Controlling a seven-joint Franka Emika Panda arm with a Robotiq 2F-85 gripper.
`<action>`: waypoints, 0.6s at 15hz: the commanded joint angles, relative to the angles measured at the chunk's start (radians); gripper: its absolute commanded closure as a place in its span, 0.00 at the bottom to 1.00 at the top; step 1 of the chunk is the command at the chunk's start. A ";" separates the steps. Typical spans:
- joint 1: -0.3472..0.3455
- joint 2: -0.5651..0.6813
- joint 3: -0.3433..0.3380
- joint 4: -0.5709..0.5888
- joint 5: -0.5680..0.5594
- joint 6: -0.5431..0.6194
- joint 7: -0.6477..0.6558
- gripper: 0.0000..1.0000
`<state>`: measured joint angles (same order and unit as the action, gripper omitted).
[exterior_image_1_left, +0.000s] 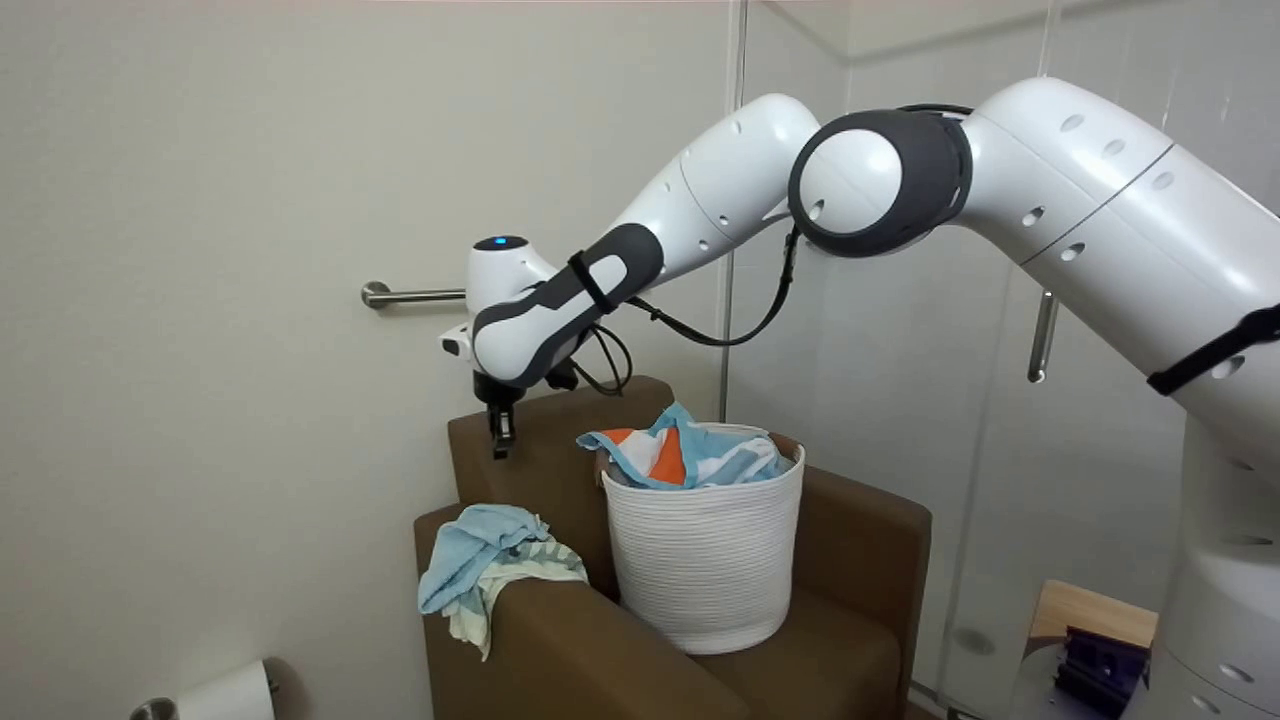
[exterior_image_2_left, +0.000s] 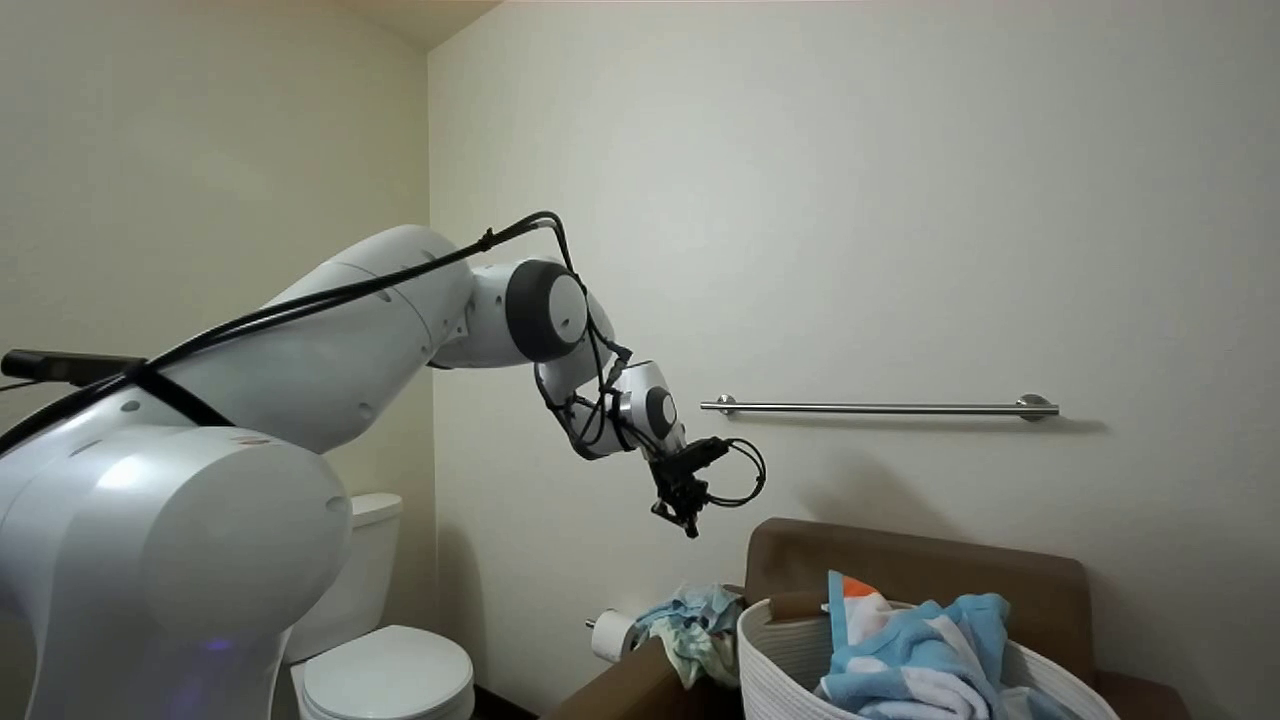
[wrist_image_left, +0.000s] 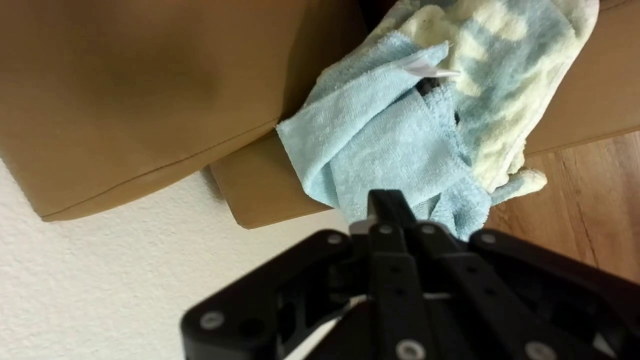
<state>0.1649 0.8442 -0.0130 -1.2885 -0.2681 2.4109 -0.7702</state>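
Light-blue cloth (wrist_image_left: 395, 140), bunched on one armrest (exterior_image_1_left: 600, 640) of brown chair (exterior_image_1_left: 865, 560), nr the backrest (exterior_image_1_left: 560, 450), w/ edge hanging over the outer side. Partly beneath: pale yellow-&-blue cloth (wrist_image_left: 505, 75); can't tell if a separate piece. Above, w/ a visible gap in both exterior views: gripper (wrist_image_left: 390, 204), pointing mostly down, jaws pressed together, nothing btwn, no contact w/ cloth. Step in hand, judging by pose: prob. a hover over cloth, w/o any hold. Next move, if onto cloth: would call for parting the jaws, dropping onto a raised fold & keeping clear of backrest & wall (exterior_image_1_left: 250, 300). Farther out, on the seat (exterior_image_1_left: 830, 650): white basket (exterior_image_1_left: 705, 560), w/ blue, white & orange towel (exterior_image_1_left: 670, 455) heaped high inside. White robot arm (exterior_image_1_left: 730, 170), bent, higher than basket. Wood floor (wrist_image_left: 590, 190) below cloth in wrist view. In bg: metal towel bar (exterior_image_2_left: 880, 408) on wall, toilet roll (exterior_image_2_left: 612, 636) lower down, toilet (exterior_image_2_left: 385, 670) well apart.
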 joint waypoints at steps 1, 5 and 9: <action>-0.014 -0.033 0.013 -0.047 -0.042 0.013 0.035 1.00; -0.017 -0.023 0.017 -0.031 -0.040 0.000 0.026 1.00; -0.016 -0.021 0.017 -0.029 -0.039 -0.006 0.028 0.95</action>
<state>0.1628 0.8444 -0.0126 -1.2887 -0.2698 2.4099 -0.7702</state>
